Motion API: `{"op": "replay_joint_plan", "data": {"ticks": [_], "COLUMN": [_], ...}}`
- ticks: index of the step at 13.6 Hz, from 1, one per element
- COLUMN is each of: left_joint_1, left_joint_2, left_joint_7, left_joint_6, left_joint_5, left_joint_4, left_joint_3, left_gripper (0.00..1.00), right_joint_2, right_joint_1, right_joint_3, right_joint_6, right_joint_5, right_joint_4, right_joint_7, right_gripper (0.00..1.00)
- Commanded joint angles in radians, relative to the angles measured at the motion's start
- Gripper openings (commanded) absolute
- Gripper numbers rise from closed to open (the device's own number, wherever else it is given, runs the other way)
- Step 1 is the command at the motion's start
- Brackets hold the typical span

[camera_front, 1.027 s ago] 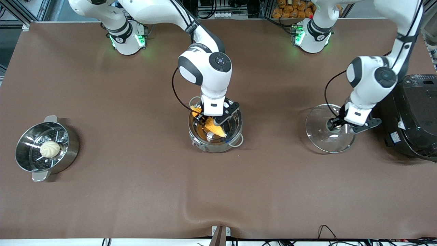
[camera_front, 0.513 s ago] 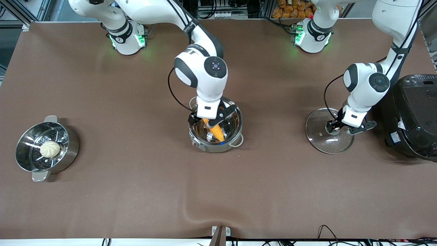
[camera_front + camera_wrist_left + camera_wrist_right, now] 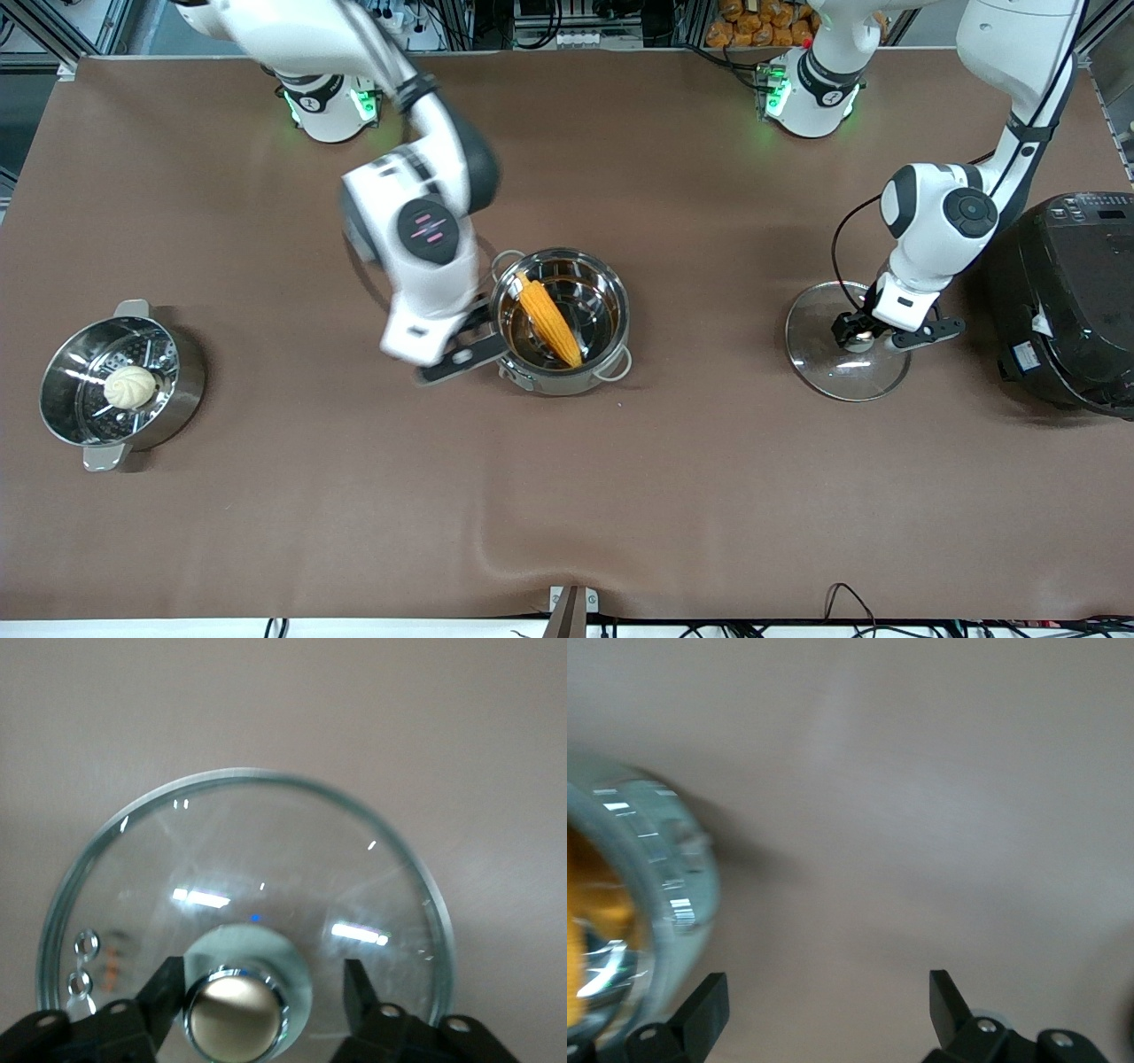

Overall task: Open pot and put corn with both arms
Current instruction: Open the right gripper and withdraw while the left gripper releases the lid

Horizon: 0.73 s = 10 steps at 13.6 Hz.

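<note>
Your right gripper (image 3: 461, 347) hangs with fingers spread over bare table (image 3: 354, 496), just beside the pot (image 3: 560, 321) on the side toward the right arm's end. The pot's wall blocks that one side; the corn (image 3: 549, 322) lies inside it. Your left gripper (image 3: 864, 330) has a finger (image 3: 164, 988) on each side of the glass lid's (image 3: 266, 859) knob (image 3: 232, 1010), not touching. The black rice cooker (image 3: 1067, 301) stands close alongside.
</note>
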Motion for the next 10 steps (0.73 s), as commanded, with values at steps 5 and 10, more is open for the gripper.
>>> {"op": "replay_joint_plan", "data": {"ticks": [5,10], "left_joint_1": [0.007,0.039], "left_joint_2": [-0.088,-0.318], "left_joint_7": [-0.016,0.022], "left_joint_6": [-0.417,-0.884], "left_joint_5": [0.012,-0.073], "left_joint_4": [0.293,0.474], "left_joint_3": [-0.004,-0.017], "left_gripper": [1.00,1.00], "right_joint_2": [-0.154,-0.324], "right_joint_1": [-0.235,-0.393], "right_joint_3": [0.023,0.023], "right_joint_6": [-0.067,-0.150], "right_joint_5": [0.067,0.111], "right_joint_4": [-0.108,-0.177], "right_joint_7": [-0.005,-0.129], "right_gripper": [1.00,1.00]}}
